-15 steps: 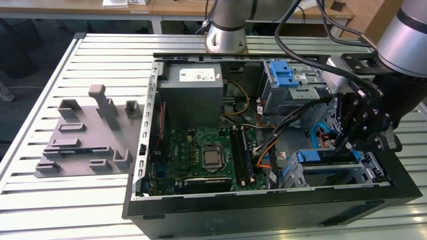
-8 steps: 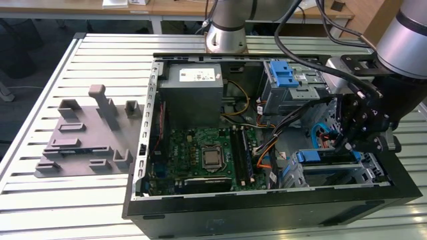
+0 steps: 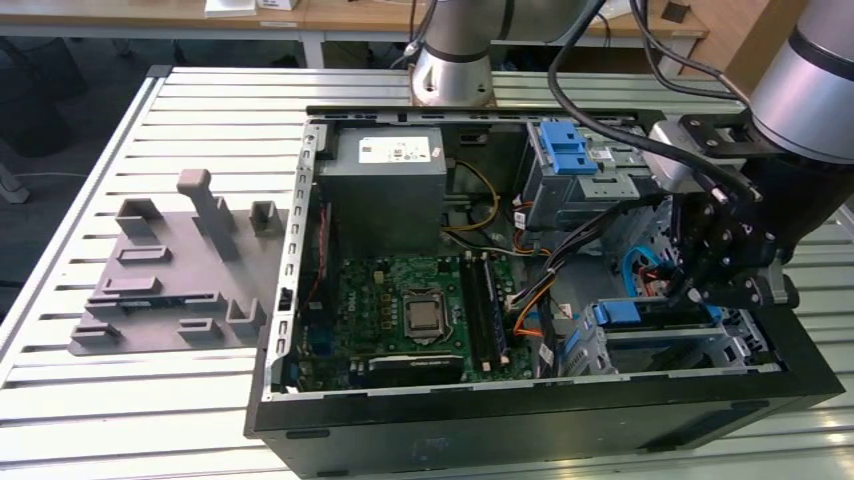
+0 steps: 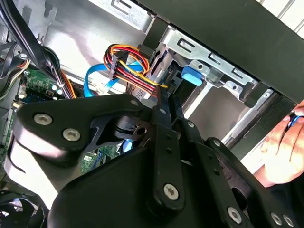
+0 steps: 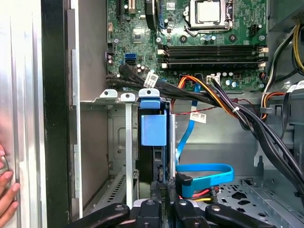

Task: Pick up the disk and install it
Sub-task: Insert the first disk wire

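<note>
The disk (image 5: 153, 128) stands on edge in the silver drive cage (image 5: 121, 142) at the front corner of the open computer case (image 3: 534, 410). Its blue carrier end faces the motherboard. In the exterior view that blue end (image 3: 627, 313) sits in the cage at the lower right. My gripper (image 3: 687, 295) reaches down into the case just to the exterior view's right of it. In the first wrist view the gripper (image 5: 161, 202) is shut on the disk's dark rear edge. In the second wrist view the gripper (image 4: 166, 95) narrows to a point beside the blue carrier tab (image 4: 192, 75).
Bundled cables (image 5: 223, 102) and a blue data cable (image 5: 204, 173) cross close beside the cage. The motherboard (image 3: 414, 310) and grey power supply (image 3: 387, 190) fill the case's middle. A grey fixture (image 3: 174, 270) lies on the table at the exterior view's left. A person's hand (image 4: 285, 147) rests by the case wall.
</note>
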`<state>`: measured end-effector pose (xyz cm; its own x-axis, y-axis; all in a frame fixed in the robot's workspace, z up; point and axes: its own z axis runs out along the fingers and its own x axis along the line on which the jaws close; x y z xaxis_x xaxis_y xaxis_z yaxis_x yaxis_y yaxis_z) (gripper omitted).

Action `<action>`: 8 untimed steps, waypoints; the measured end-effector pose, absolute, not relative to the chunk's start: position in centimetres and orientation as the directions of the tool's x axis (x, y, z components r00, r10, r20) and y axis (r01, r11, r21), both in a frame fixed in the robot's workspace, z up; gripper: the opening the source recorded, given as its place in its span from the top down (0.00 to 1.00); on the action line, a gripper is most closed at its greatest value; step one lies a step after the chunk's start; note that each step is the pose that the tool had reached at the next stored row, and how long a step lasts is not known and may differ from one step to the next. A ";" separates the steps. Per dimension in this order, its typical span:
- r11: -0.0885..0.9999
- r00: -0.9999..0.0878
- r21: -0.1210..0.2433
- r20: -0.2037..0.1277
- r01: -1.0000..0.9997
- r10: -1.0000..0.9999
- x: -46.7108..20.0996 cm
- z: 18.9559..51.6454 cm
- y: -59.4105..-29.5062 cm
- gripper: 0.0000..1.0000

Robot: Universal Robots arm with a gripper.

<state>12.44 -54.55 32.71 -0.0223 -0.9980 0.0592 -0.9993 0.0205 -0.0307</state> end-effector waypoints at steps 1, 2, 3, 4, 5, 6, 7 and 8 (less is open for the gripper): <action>0.020 -0.022 -0.031 0.059 -0.999 -0.998 12.4 32.7 -54.6 0.83; 0.020 -0.022 -0.031 0.058 -0.999 -0.998 12.4 32.7 -54.6 0.83; 0.020 -0.022 -0.031 0.058 -0.999 -0.998 12.4 32.7 -54.6 0.82; 0.020 -0.022 -0.031 0.058 -0.999 -0.998 12.4 32.7 -54.6 0.82; 0.021 -0.022 -0.031 0.058 -0.999 -0.998 12.4 32.8 -54.6 0.76; 0.020 -0.022 -0.031 0.058 -0.999 -0.998 12.4 32.8 -54.6 0.76; 0.020 -0.022 -0.031 0.058 -0.999 -0.998 12.4 32.8 -54.6 0.76; 0.020 -0.022 -0.031 0.058 -0.999 -0.998 12.4 32.9 -54.6 0.76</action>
<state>12.44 -54.58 32.92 -0.0222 -0.9981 0.0580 -0.9993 0.0205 -0.0307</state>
